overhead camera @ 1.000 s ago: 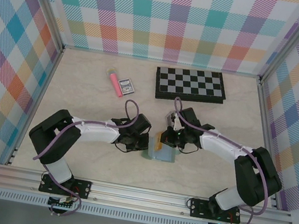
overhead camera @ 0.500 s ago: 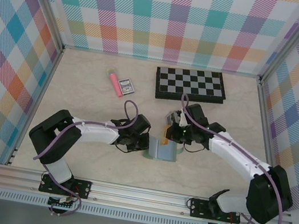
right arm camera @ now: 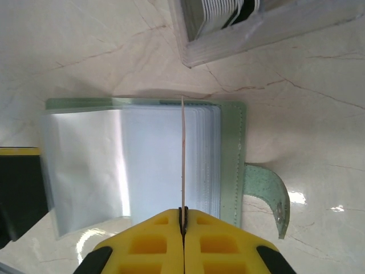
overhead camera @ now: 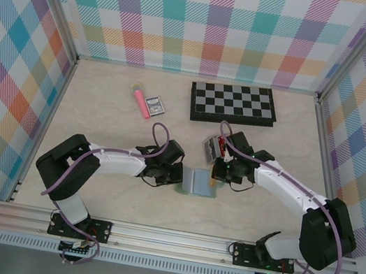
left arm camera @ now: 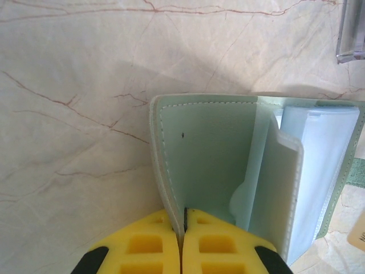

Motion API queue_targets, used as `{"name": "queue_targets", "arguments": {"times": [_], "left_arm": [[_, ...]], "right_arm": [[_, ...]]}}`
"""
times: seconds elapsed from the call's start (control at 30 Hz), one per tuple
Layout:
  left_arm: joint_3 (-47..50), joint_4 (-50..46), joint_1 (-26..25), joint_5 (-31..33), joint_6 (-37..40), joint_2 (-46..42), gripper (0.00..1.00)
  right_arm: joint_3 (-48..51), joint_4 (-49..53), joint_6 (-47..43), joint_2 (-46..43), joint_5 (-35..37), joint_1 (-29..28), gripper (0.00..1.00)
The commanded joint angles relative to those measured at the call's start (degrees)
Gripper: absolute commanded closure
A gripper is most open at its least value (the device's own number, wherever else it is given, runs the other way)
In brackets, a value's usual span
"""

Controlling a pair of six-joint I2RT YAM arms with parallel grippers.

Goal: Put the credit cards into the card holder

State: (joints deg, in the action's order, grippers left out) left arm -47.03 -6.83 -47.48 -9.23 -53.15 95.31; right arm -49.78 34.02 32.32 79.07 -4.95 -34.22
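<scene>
R claw (right arm camera: 182, 213) pinches card (right arm camera: 182, 149) edge-on, face partly seen.

Bright, even light; soft shadows

The card holder (left arm camera: 205, 154) is sage green, the chessboard (overhead camera: 233, 104) black-and-white checkered, the walls (overhead camera: 210, 21) pastel plaid.

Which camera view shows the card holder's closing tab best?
The right wrist view: the closing tab curls out from the card holder, whole and unobstructed. The left wrist view gives a green sliver at its right edge, perhaps the tab. From the top external view the tab is too small to tell.
</scene>
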Motion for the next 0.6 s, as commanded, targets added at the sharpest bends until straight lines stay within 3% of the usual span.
{"name": "queue_targets", "arguments": {"times": [0.0,0.57], "left_arm": [[1.44,-2.48,0.19,0.58,-0.01,2.6,1.0],[1.17,-2.68,0.19,0.29,0.16,3.22,1.0]], "right_arm": [[1.0,0.01,-1.05,1.41,0.42,0.12,0.93],[3.11,-8.15,1.2,5.7,-5.77,0.02,0.93]]}}
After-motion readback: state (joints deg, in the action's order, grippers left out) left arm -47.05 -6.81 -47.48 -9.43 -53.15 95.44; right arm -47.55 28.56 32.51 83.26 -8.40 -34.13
